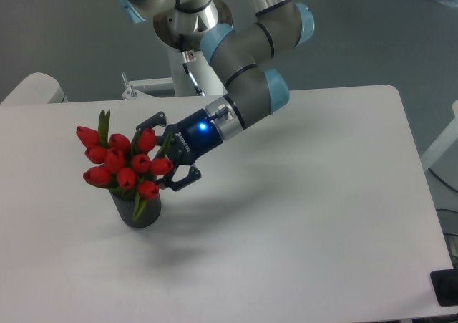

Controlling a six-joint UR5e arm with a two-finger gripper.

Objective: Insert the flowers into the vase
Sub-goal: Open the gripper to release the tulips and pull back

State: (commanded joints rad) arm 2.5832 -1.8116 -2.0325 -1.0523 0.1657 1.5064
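Camera view showed the flowers [122, 165] standing in the vase [143, 210] at the table's [300, 215] left side, buds spread wider than its mouth. Just right of them, the gripper [166, 151] had its jaws wide apart, straddling the nearest buds without clamping them.

Grey arm [247, 87], light-blue joint caps, black wrist, blue light.

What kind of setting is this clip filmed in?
Probably a robotics lab: a grey-and-blue robot arm is mounted beside a plain white table, which carries only a dark grey ribbed vase of red tulips, over a bare grey floor.
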